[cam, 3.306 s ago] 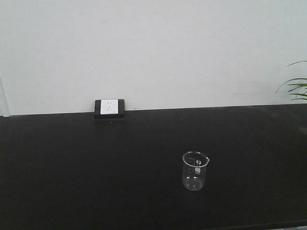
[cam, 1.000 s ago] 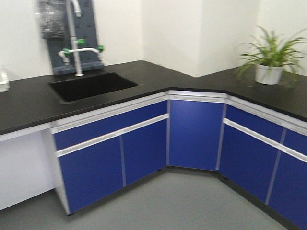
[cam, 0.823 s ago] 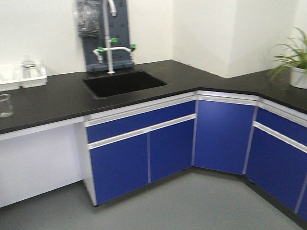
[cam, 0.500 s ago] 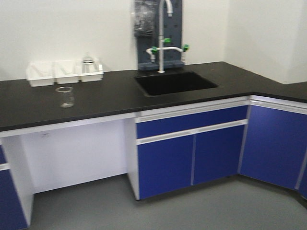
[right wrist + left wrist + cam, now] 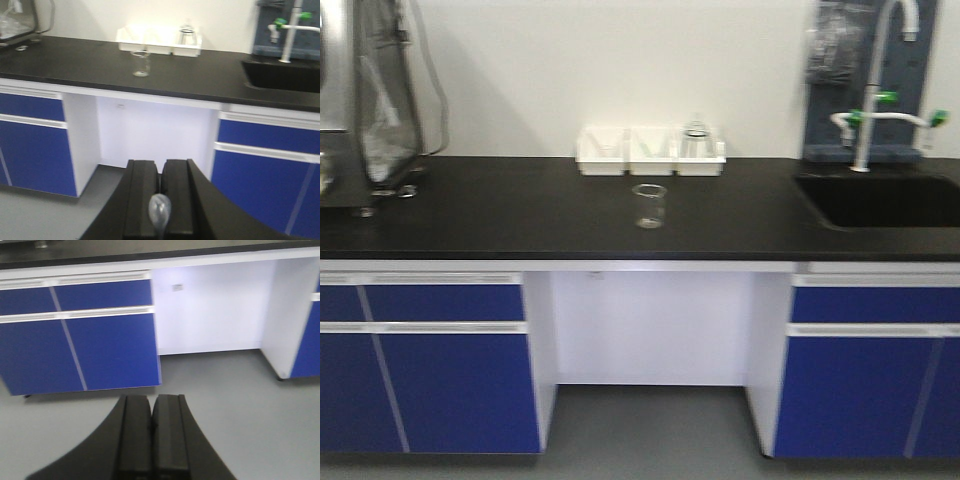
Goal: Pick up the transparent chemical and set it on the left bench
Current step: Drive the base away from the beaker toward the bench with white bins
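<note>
Right gripper (image 5: 161, 172): jaws clamped on the transparent chemical (image 5: 159, 211). Only its pale bulb shows, sticking out behind the pads on the camera side. I cannot see the stem.
Left gripper (image 5: 152, 402): pads closed flat against each other with nothing between them, facing the floor and the blue cabinets (image 5: 80, 340).

Landmark: the white bins (image 5: 650, 152) at the back of the left bench (image 5: 520, 215). The dropper sits in the right claw, well short of the bins and out over the floor. It is not on the worktop yet.

Risks, my judgement only:
1. I cannot tell the claw's height against the bench's front lip. A low approach would knock the fingers, or a hidden stem, into that edge.
2. A glass beaker (image 5: 649, 205) stands just in front of the bins, on the likely line in. It looks empty and light, so a brush from the wrist would tip it.
3. The dropper is slim, smooth plastic. It could twist or slide in the pads during the reach.
4. Its round body may roll once released. A set-down near the lip risks the floor. The sink (image 5: 880, 200), well right of the bins, is another place to lose it.
5. All three views are soft, so my depth judgement is poor. I would go slowly and aim left of the beaker, short of the bins.
</note>
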Robot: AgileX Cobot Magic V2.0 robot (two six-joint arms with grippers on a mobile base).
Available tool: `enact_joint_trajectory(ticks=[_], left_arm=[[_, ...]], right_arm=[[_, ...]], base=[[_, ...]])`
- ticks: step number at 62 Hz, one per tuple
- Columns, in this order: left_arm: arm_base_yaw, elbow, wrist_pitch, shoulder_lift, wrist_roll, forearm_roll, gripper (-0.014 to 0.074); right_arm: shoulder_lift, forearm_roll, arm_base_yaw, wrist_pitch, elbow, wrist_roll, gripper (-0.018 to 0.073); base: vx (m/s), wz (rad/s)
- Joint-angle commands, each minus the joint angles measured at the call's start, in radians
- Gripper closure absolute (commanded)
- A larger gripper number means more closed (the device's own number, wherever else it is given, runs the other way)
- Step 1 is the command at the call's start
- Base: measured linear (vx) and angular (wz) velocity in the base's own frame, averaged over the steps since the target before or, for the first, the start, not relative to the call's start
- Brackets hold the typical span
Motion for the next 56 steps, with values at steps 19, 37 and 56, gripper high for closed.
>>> enact_joint_trajectory(ticks=[19, 37, 56], left_arm=[[-0.002, 0.016, -0.078, -0.019, -0.008, -0.001, 0.06], [-0.002, 0.016, -0.078, -0.019, -0.008, -0.001, 0.06], [-0.002, 0.016, -0.078, -0.019, -0.008, -0.001, 0.06]], right_arm=[[0.0, -0.011, 0.0, -0.082, -0.032, -0.005, 0.0559], [0.0, -0.011, 0.0, -0.081, -0.032, -0.005, 0.0559], [0.0, -0.011, 0.0, -0.081, -0.032, -0.005, 0.0559]], base=[[0.29, 0.49], [0.37, 0.13], [0.42, -0.05]])
